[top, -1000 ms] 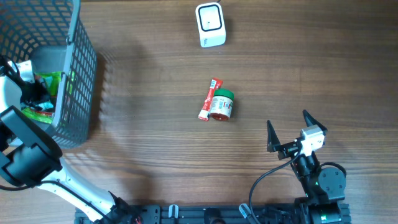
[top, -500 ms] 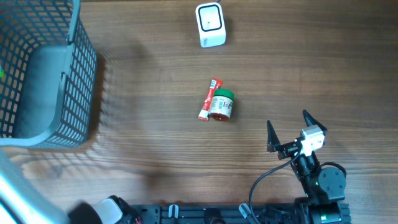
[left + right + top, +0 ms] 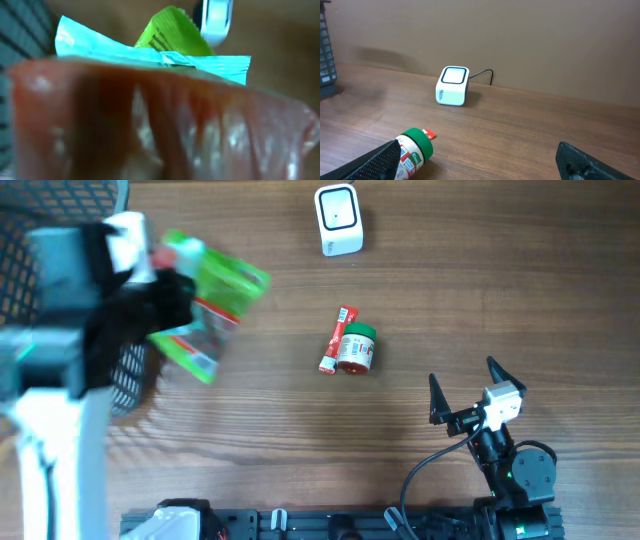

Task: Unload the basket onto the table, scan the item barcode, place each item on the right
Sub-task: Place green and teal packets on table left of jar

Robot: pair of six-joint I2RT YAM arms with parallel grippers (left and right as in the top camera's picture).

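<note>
The snack packet (image 3: 215,290) at far left is lime green, with a pale teal strip and a red-and-white band on its lower edge. The basket (image 3: 60,205) is dark grey mesh. The scanner (image 3: 338,220) is white with a black-framed window. The jar (image 3: 356,350) has a green lid and a red-and-white label. The sachet (image 3: 334,340) is red and white. The table (image 3: 500,280) is brown wood grain.

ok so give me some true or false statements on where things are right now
1. The left gripper holds a green packet. True.
2. The right gripper is clamped on the jar. False: it is open and empty, and the jar lies on the table.
3. The jar's lid is red. False: it is green.
4. A red sachet lies right beside the jar. True.
</note>
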